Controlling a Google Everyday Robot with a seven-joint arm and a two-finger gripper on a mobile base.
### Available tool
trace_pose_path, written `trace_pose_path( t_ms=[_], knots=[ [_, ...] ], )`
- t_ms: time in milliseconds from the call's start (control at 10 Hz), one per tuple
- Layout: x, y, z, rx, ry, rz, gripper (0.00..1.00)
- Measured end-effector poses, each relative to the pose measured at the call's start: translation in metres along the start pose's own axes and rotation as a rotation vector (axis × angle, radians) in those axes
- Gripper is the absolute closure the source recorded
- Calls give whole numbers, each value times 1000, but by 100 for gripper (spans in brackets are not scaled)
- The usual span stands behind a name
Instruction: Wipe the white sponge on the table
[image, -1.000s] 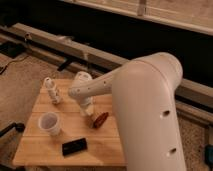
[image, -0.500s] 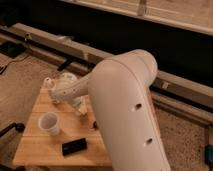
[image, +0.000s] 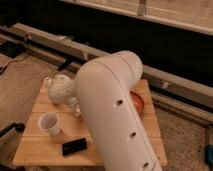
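1. Worktop. The worktop (image: 36, 146) is a small table of light, honey-coloured wooden planks. It stands on a speckled carpet floor (image: 20, 75). All positions below are given relative to the white cup (image: 50, 123), which stands upright on the worktop near its left edge as the camera sees it.

2. Arm. A thick white arm (image: 116, 111) enters from the lower edge of the view. It passes to the right of the cup, bends above the worktop and reaches back toward the far side, beyond the cup. It covers most of the worktop's middle.

3. Claw. The claw (image: 56, 88) is at the end of the arm, behind a rounded, perforated white housing. It sits low over the worktop, just beyond the cup and to its right. Claw state: cannot be determined from this view.

4. Sponge. A small pale lump (image: 48, 81) touches the housing on the side away from the cup. It cannot be told whether this is the white sponge or part of the claw.

5. Other items.
- A flat black object (image: 74, 146) lies on the worktop, nearer the camera than the cup and just to its right.
- A reddish-brown rounded object (image: 138, 103) shows past the arm, well apart from the cup on the right.
- A grey rail (image: 45, 39) runs along the floor beyond the cup.
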Motion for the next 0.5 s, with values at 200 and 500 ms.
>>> trace_pose_path(
  t_ms=[200,500],
  knots=[
    [-4,-1,7,-22,14,-13,100],
    [-4,-1,17,-52,24,-14,100]
  ],
)
